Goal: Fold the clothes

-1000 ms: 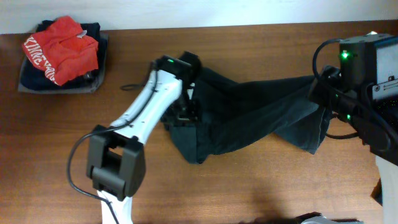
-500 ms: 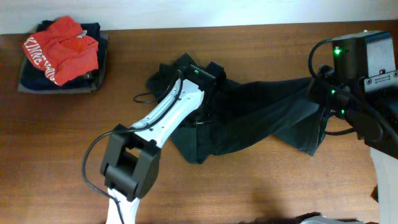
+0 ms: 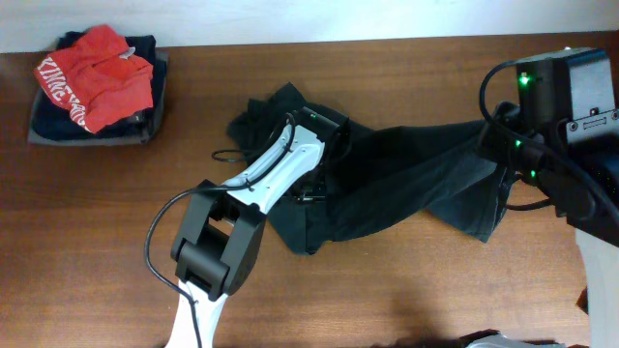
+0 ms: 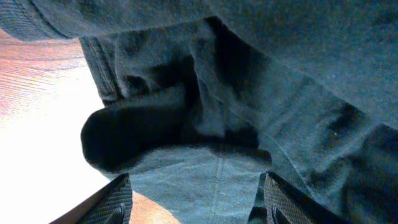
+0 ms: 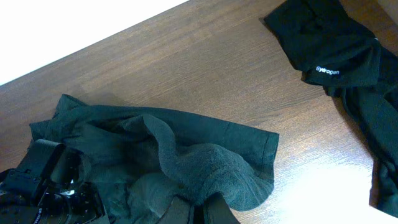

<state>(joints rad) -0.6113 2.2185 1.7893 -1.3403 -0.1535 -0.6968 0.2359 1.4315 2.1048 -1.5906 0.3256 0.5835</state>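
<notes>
One of the clothes, a dark teal-grey T-shirt (image 3: 406, 179), lies crumpled across the middle of the table. My left gripper (image 3: 319, 159) hovers over its left part. In the left wrist view it (image 4: 199, 208) is open, its fingers (image 4: 118, 205) wide apart with a flat fold of the shirt (image 4: 298, 93) below and between them. My right gripper (image 3: 501, 147) holds the shirt's right end lifted. The right wrist view shows it (image 5: 202, 213) shut on a thin fold of the shirt (image 5: 186, 149).
A red garment (image 3: 95, 72) lies on a stack of dark folded clothes (image 3: 48, 121) at the table's back left corner. A black garment with white lettering (image 5: 329, 43) lies on the wood (image 5: 205, 68) beyond the shirt in the right wrist view.
My left arm has lowered and turned its gripper over the shirt's left part, and its jaws have narrowed slightly. The right gripper has kept its hold.
</notes>
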